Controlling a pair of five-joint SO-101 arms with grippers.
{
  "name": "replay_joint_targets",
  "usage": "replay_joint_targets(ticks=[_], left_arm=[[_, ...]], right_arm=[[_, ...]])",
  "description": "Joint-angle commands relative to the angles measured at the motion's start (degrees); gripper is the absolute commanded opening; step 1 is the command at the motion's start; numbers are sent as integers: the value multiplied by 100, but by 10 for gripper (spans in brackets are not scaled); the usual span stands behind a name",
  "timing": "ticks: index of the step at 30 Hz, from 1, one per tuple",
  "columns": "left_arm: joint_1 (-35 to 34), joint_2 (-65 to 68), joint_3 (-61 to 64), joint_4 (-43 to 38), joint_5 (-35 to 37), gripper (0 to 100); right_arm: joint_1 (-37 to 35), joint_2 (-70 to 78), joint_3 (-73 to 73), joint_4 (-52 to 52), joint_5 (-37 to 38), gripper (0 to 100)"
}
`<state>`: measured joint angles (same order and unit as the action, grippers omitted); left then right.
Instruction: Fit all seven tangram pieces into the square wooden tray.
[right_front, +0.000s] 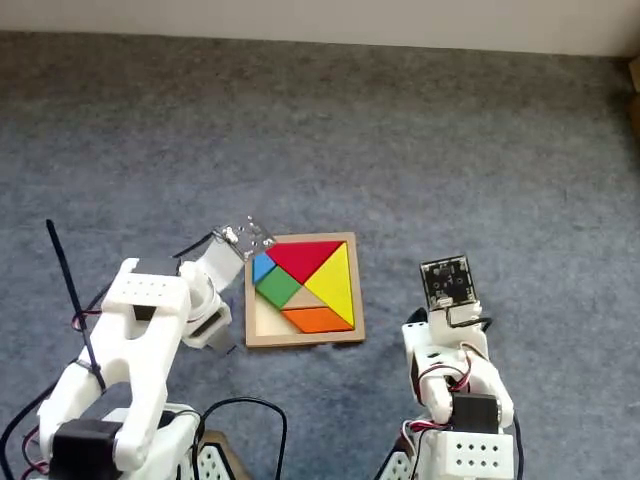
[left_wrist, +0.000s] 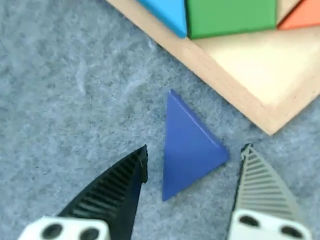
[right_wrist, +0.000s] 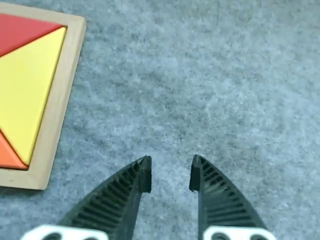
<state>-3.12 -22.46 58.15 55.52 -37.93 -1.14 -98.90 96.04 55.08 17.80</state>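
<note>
A carpeted room, perhaps an office or a home corner.
A short-pile grey-blue carpet covers everything underfoot, ending at a pale strip of wall along the far edge.

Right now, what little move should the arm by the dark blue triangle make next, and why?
Probably lower a touch and close the left gripper on the dark blue triangle. Its open fingers stand either side of that piece, which lies on the carpet just outside the wooden tray, and the tray has a bare patch to fill.

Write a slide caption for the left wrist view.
Open fingers of the left gripper flank a dark blue triangle on grey carpet, outside a corner of the wooden tray.
</note>
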Motion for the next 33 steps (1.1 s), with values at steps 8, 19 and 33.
replay_joint_targets(ticks=[8, 19, 33], left_arm=[[-48, -171, 101, -53, 53, 230], [189, -171, 171, -44, 62, 173], [189, -347, -154, 484, 35, 140]], right_arm=[[40, -75, 567, -13, 79, 139], [40, -75, 567, -13, 79, 139], [40, -75, 567, -13, 79, 139]])
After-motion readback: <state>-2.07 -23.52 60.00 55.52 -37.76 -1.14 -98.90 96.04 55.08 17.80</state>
